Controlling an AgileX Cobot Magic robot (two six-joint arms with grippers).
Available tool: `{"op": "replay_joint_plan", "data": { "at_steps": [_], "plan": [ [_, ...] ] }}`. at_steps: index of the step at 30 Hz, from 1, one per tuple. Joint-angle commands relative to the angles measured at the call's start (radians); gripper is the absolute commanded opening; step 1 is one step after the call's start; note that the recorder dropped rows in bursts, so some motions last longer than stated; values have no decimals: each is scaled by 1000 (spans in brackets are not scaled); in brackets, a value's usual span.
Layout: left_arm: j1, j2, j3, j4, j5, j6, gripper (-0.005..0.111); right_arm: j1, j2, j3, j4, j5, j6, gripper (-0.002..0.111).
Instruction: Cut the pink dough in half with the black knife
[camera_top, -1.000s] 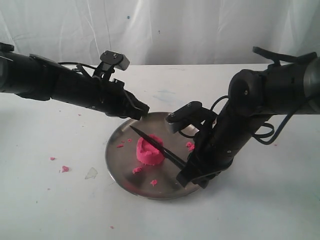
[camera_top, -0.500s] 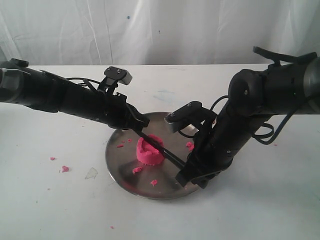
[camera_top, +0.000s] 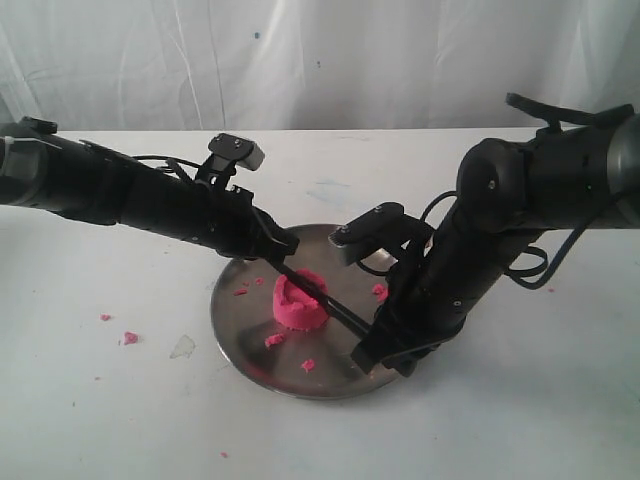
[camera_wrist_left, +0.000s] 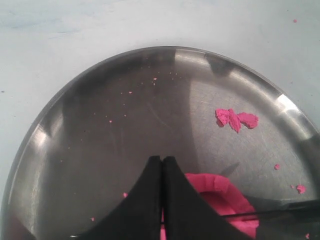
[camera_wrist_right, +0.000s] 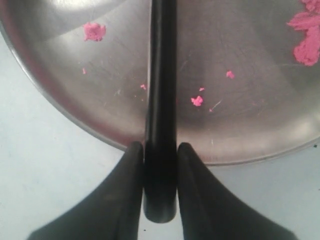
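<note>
Nothing has shifted in the last half second, though a second ago the left hand (camera_top: 283, 243) sat higher and clear of the blade tip; now it's down at the tip, fingers (camera_wrist_left: 150, 200) pressed together, and whether they pinch the blade I cannot tell. Right hand (camera_wrist_right: 160, 170) is clamped on the handle of the black knife (camera_top: 320, 300), which lies slanted across the pink dough (camera_top: 298, 302), resting on its top. That lump sits mid steel plate (camera_top: 235, 320), crumbs (camera_top: 130, 338) scattered on the white desk (camera_top: 120, 400). Behind, a pale curtain (camera_top: 320, 60) closes off the room.
</note>
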Motion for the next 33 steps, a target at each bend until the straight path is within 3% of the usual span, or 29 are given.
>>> {"op": "replay_joint_plan", "data": {
  "at_steps": [1, 5, 7, 11, 15, 33],
  "plan": [
    [-1, -5, 2, -1, 13, 6, 0, 6, -1, -7, 2, 0, -12, 0],
    [1, -12, 2, -1, 14, -10, 0, 6, -1, -7, 2, 0, -12, 0],
    [5, -29, 2, 19, -29, -115, 0, 6, -1, -7, 2, 0, -12, 0],
    [5, -40, 14, 215, -66, -324, 0, 6, -1, -7, 2, 0, -12, 0],
    [5, -40, 51, 225, -125, -323, 0, 6, -1, -7, 2, 0, -12, 0],
    [5, -40, 51, 226, -134, -303, 0, 6, -1, -7, 2, 0, -12, 0]
  ]
}}
